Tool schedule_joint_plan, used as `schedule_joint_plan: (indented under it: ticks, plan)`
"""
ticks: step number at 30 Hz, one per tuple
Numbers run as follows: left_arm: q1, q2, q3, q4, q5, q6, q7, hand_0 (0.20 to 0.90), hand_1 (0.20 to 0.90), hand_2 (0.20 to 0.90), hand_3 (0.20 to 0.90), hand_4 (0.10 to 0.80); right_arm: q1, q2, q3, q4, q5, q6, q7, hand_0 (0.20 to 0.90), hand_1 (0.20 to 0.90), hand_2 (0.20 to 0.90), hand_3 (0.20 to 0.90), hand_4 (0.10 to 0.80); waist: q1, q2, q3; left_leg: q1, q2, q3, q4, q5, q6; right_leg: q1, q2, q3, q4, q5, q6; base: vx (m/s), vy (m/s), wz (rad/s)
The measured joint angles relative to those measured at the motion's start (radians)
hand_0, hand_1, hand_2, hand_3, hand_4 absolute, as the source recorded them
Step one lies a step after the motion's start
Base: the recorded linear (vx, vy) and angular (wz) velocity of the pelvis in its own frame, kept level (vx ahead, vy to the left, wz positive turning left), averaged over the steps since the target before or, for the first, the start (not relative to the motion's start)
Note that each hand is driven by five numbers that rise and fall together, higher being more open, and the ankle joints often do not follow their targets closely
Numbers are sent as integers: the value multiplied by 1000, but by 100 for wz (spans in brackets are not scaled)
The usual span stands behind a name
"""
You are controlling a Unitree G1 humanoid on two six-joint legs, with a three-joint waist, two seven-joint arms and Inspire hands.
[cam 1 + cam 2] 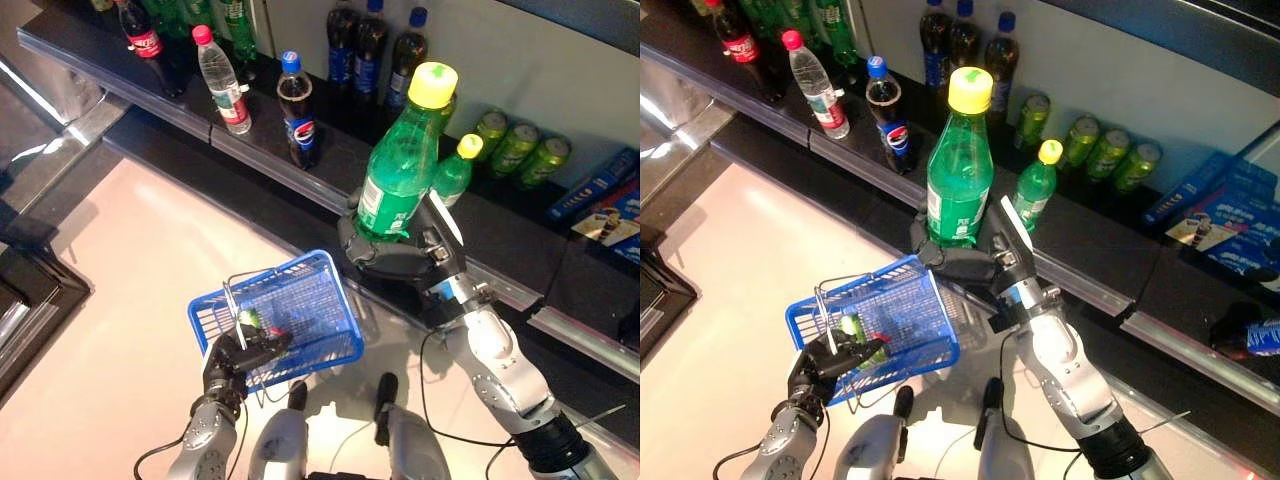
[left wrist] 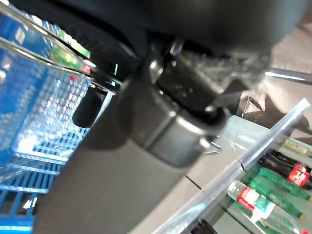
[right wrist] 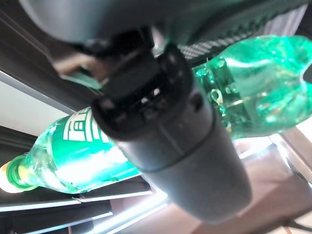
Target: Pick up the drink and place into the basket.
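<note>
My right hand (image 1: 395, 255) is shut on a green drink bottle (image 1: 402, 165) with a yellow cap, held upright in the air in front of the shelf, just right of and above the basket. The right wrist view shows the same green bottle (image 3: 87, 156) lying across the palm. My left hand (image 1: 245, 350) is shut on the wire handle of a blue mesh basket (image 1: 310, 315), which hangs low at my front left. A small green item (image 1: 852, 327) lies inside the basket near the handle.
A dark shelf (image 1: 260, 150) runs across the back with cola bottles (image 1: 298, 110), a clear water bottle (image 1: 222, 80), a second green bottle (image 1: 455, 170), green cans (image 1: 515, 145) and blue boxes (image 1: 600, 195). Pale floor (image 1: 120, 300) lies to the left.
</note>
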Motion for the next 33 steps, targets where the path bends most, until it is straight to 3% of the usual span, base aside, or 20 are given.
schedule_joint_plan:
  ticks: [8, 16, 21, 33]
  plan:
    - [15, 72, -37, -147, -39, 44, -69, 300, 300, 300, 200, 100, -112, 78, 142, 39, 18, 13, -105, 300, 300, 300, 200, 100, 62, 2, -1, -6, -3, -58, -1, 9, -7, 35, -7, -61, -15, -6, 0, 4, -21, 22]
    - [16, 106, -48, -222, -95, 95, -92, 300, 300, 300, 200, 100, -138, 157, 193, 116, 24, 13, -200, 300, 300, 300, 200, 100, 119, 1, -1, -7, -18, -101, 0, 14, -5, 58, -22, -69, -15, -20, 13, 3, -18, 18]
    - [10, 139, -78, -273, -111, 102, -109, 300, 300, 300, 200, 100, -138, 168, 231, 252, -28, 16, -231, 300, 300, 300, 200, 100, 139, 1, -1, -16, -19, -115, 3, 15, -6, 58, -24, -82, -15, -22, 15, -10, 2, 8]
    - [-25, 191, -59, -346, -152, 101, -209, 300, 300, 300, 200, 100, -93, 170, 304, 638, -181, 56, -242, 300, 300, 300, 200, 100, 191, 1, -1, -18, -34, -152, 2, 20, -2, 74, -39, -112, -15, -30, 24, 9, -13, 8]
